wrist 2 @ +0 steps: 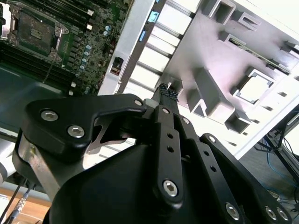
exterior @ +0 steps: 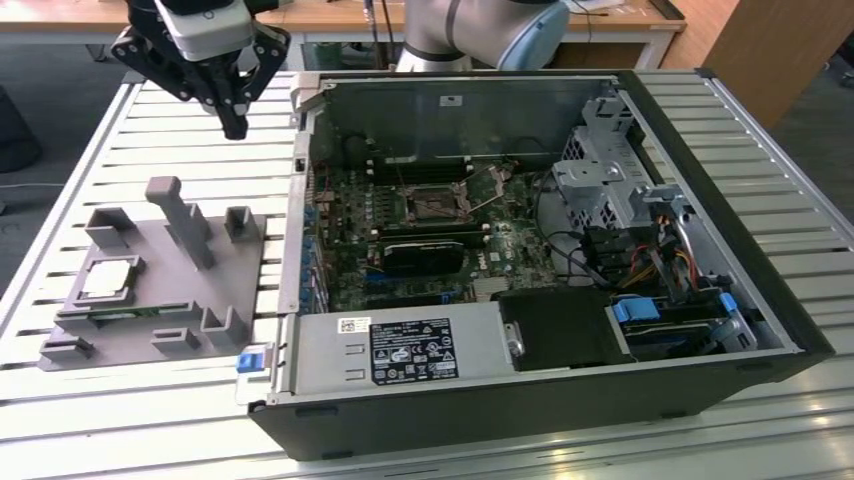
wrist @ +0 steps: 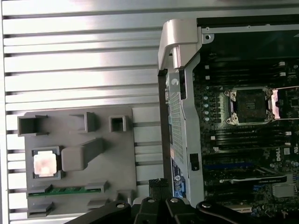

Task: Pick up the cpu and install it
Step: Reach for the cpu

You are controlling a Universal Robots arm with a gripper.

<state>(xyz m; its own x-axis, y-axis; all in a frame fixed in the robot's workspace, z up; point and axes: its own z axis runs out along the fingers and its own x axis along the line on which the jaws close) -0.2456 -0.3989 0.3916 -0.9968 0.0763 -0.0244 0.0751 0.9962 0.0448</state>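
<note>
The cpu (exterior: 107, 280) (wrist: 44, 164) (wrist 2: 254, 88) is a small silvery square chip lying flat in a recess of the grey plastic tray (exterior: 150, 302) (wrist: 108, 163) at the exterior view's left. My gripper (exterior: 235, 128) (wrist 2: 166, 91) (wrist: 159, 183) hangs high above the slatted table, between the tray and the open computer case, well beyond the cpu. Its fingers are shut together with nothing between them. The dark metal-framed socket (exterior: 430, 205) (wrist: 247, 105) (wrist 2: 35, 32) sits on the motherboard inside the case.
The open computer case (exterior: 747, 250) lies on its side on the slatted metal table (exterior: 200, 190). A power supply (exterior: 400, 350) and cables fill its near part. A green memory stick (exterior: 127, 315) (wrist: 65, 190) and upright grey posts (exterior: 180, 215) stand on the tray.
</note>
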